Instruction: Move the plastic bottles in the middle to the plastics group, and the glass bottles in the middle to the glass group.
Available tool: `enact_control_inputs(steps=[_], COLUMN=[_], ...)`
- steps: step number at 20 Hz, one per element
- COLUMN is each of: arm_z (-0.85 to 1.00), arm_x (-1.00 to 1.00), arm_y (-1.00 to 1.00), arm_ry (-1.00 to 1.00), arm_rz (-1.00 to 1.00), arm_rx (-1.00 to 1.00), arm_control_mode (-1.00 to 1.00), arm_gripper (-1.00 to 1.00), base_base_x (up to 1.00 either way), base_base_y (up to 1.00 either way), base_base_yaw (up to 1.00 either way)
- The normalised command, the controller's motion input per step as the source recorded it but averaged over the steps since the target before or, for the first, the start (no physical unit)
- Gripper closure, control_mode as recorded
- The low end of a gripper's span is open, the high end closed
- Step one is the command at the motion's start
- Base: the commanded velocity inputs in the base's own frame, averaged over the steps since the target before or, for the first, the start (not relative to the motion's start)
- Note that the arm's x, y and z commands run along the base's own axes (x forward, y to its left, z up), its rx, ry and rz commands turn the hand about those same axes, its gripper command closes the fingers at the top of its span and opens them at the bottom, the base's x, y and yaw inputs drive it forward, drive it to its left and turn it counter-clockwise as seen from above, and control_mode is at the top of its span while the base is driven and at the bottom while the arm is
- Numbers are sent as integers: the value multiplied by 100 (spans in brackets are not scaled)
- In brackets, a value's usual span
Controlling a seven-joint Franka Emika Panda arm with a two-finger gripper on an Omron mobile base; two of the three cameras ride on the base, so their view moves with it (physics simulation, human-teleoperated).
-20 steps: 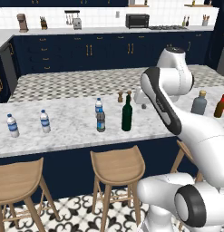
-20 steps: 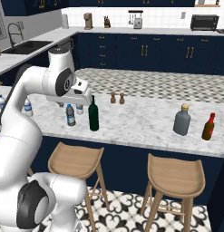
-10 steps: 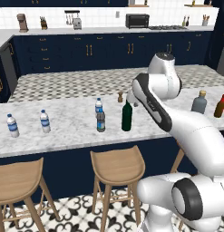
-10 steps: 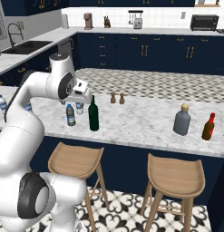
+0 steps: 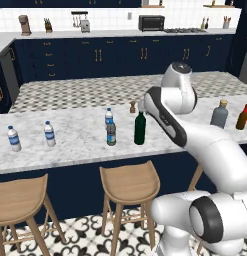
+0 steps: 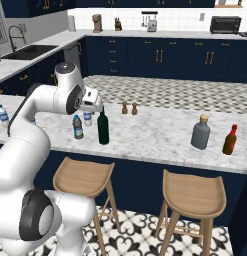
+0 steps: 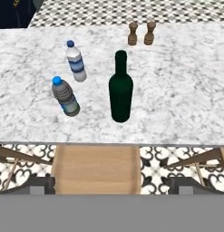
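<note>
While the arm leans over the middle of the marble bench (image 5: 75,145), the count runs so:
Green wine bottle (image 7: 120,87): 1, upright, mid bench, nr the front edge; tallest of the lot.
Smoky-grey bottle (image 7: 65,96): 1, small, blue cap, upright, just left of the green one in hand view, apart from it.
Clear labelled bottle (image 7: 75,62): 1, small, blue cap, just behind the smoky one, not touching as far as I can tell.
Plastics group: 2 small clear water bottles, (image 5: 13,139) & (image 5: 49,134), far left end in left base view, side by side w/ a gap, well apart from the middle three.
Glass group: 2, squat grey-blue bottle (image 6: 200,132) w/ tan stopper & slim amber-red bottle (image 6: 229,140), right end, near each other.
Shakers (image 7: 141,33): 2, brown, close together, behind the green bottle.
Stools (image 6: 86,176): 3 wooden, under the front edge.
Fingers (image 7: 111,182): spread wide, nothing between them; the two tips stand apart at the bottom of the hand view, above the three middle bottles, touching none.
</note>
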Motion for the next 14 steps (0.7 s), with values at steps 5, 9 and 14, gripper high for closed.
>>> enact_control_inputs(steps=[5,9,14], arm_z=[-1,0,-4], arm_x=[8,16,1], arm_y=[0,0,0], arm_ry=[-27,-3,0], arm_rz=[0,0,4], arm_rx=[-3,-8,-1], arm_control_mode=[-100,-100,-100], arm_gripper=[-100,-100,-100], base_base_x=[0,0,0], base_base_y=[0,0,0], base_base_yaw=[0,0,0])
